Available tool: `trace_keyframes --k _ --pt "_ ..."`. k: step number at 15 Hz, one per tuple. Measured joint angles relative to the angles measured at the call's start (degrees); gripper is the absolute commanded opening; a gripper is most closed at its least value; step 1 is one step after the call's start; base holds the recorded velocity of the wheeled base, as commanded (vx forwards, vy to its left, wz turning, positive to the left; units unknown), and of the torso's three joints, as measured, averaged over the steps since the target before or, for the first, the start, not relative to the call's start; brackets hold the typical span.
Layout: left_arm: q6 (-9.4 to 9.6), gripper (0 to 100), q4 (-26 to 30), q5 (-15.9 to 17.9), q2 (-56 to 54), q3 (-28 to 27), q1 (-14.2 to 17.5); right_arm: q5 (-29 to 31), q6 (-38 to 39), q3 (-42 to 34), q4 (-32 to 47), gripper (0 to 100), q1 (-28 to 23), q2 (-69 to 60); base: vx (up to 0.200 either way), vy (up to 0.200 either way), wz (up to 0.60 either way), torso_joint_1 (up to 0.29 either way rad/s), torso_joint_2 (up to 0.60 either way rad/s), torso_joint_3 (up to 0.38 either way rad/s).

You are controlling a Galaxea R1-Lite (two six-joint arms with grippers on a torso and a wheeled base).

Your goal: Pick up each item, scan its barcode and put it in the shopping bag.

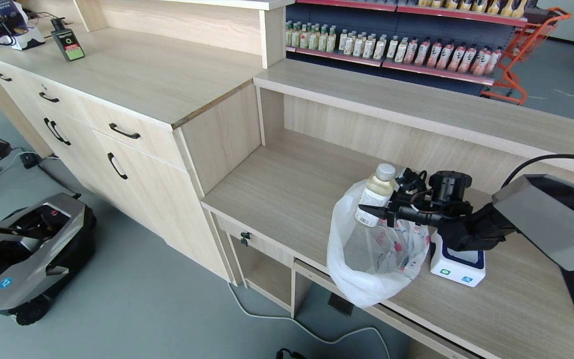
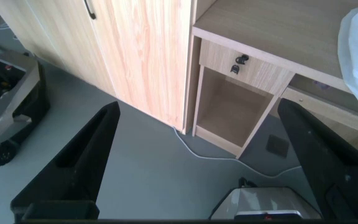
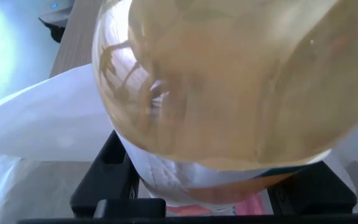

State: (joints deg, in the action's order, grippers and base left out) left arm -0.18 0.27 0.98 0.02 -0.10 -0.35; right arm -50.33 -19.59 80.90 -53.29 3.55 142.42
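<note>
Bottle (image 1: 377,192): upright, pinched by right gripper (image 1: 378,209), over mouth of shopping bag (image 1: 366,271) on counter (image 1: 287,189). Left gripper (image 2: 199,109): fingers spread, over floor at left.

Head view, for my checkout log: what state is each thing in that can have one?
shopping bag: open, standing on the counter.
bottle: capped, upright, at the bag's mouth.
right gripper: shut on the bottle.
left gripper: open, empty.
cupboard doors: shut.
</note>
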Motion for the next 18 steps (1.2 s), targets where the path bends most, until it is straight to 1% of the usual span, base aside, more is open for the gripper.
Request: trace_keyframes --k 6,13,14,18 --pt "0.02 100 0.0 0.0 0.0 0.0 0.0 0.0 -0.4 0.6 -0.5 0 -0.6 1.2 0.0 0.0 0.0 0.0 0.0 0.0" --pt "0.02 100 0.0 0.0 0.0 0.0 0.0 0.0 -5.0 -1.6 -0.9 0 -1.0 1.7 0.0 0.0 0.0 0.0 0.0 0.0" --pt "0.0 100 0.0 0.0 0.0 0.0 0.0 0.0 -5.6 -2.3 -1.0 100 -1.0 1.6 0.0 0.0 0.0 0.0 0.0 0.0" --pt "0.02 100 0.0 0.0 0.0 0.0 0.0 -0.1 -5.7 -4.9 -0.9 100 -1.1 0.2 0.0 0.0 0.0 0.0 0.0 0.0"
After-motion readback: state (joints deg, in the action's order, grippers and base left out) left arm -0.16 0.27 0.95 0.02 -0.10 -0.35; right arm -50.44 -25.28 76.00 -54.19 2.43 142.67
